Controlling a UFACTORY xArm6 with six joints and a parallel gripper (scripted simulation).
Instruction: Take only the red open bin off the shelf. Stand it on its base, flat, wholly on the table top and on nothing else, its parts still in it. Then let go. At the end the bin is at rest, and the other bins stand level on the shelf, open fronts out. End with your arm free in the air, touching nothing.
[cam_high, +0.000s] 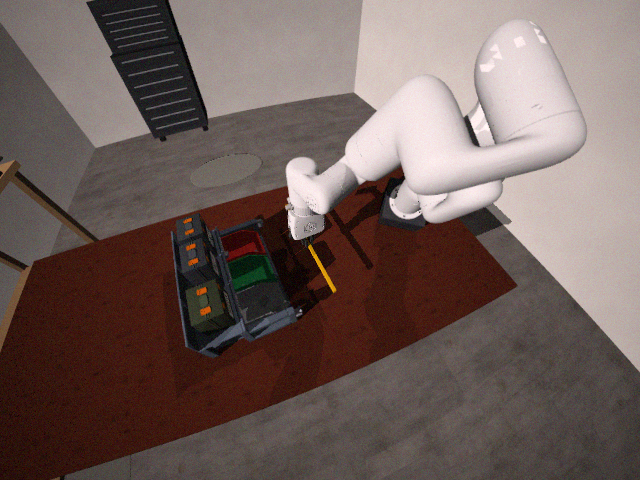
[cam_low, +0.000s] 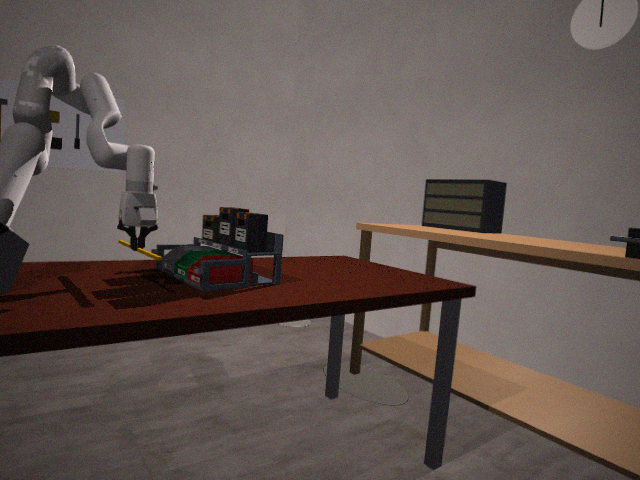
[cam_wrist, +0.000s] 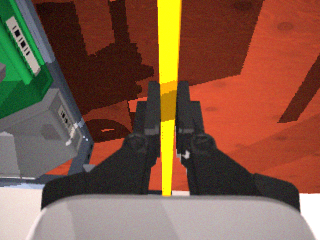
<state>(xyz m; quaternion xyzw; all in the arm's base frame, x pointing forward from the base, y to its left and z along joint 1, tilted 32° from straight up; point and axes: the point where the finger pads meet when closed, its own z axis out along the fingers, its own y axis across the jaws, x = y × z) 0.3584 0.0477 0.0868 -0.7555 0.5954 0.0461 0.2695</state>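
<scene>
While the red bin sits shelved beside it, pincer clamps yellow bar.

No readable text; bin labels show only illegible marks.

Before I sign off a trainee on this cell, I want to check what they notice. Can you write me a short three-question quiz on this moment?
1. True or false: the gripper is shut on the red bin.
2. Which bin sits between the red bin and the grey bin on the shelf? A) green B) blue C) yellow
3. Fill in: the yellow bar is held clear of the shelf, above the ____.

Key
1. False: its fingers clamp the yellow bar; the red bin sits on the shelf.
2. A, the green bin.
3. Table.
</scene>
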